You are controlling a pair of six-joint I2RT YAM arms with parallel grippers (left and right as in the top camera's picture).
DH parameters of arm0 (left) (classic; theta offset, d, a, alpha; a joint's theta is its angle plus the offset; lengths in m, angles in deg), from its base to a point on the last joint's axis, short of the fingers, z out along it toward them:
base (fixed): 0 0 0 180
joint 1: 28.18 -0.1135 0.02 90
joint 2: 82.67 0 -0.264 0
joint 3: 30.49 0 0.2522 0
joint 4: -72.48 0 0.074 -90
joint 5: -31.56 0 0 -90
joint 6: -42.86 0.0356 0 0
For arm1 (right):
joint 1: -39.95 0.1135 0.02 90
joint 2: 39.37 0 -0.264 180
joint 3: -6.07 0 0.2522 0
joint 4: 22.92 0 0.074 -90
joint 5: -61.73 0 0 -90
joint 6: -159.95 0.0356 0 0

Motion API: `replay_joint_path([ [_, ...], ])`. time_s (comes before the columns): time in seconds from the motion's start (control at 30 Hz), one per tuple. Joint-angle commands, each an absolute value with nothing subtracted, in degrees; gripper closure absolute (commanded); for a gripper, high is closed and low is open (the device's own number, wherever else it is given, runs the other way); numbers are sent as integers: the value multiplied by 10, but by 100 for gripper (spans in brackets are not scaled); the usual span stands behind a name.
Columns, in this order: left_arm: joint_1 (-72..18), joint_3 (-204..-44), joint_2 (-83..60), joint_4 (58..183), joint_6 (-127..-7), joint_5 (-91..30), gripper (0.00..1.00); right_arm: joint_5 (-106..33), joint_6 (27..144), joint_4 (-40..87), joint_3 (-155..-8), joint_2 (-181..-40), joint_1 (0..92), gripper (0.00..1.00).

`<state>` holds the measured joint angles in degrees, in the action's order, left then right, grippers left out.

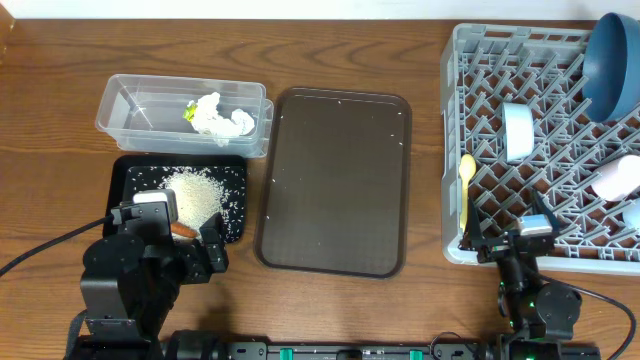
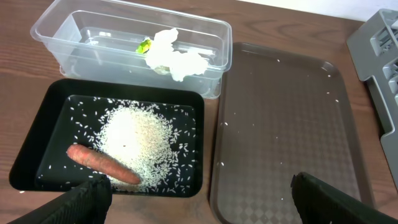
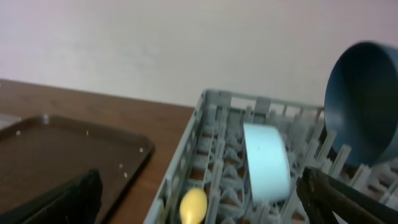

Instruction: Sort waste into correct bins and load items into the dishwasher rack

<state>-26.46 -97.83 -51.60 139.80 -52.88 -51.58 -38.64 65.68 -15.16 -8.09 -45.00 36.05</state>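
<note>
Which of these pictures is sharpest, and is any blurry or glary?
Overhead view: sharp and evenly lit, rice grains distinct on the black tray. Left wrist view: also crisp, with faint glare on the walls of the clear tub. Right wrist view: soft overall, blue bowl and grey rack fuzzy-edged.

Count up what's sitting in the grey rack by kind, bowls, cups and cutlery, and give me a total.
Bowls: 2 (dark blue bowl, light blue bowl)
Cups: 2 (pink cup, light blue cup)
Spoons: 1 (pale yellow spoon)
Total: 5 in the dishwasher rack
</note>
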Motion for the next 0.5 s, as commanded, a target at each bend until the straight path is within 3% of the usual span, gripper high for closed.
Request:
replay_joint_path([
  [0.0,-266,-977,-515,1398,-523,-524,6,-375,647,-107,-80,-428,362,1],
  [0.07,-266,-977,-515,1398,-523,-524,6,-376,648,-51,-80,-416,362,1],
  [0.47,-266,-977,-515,1398,-523,-524,6,-373,652,-56,-80,-414,363,1],
])
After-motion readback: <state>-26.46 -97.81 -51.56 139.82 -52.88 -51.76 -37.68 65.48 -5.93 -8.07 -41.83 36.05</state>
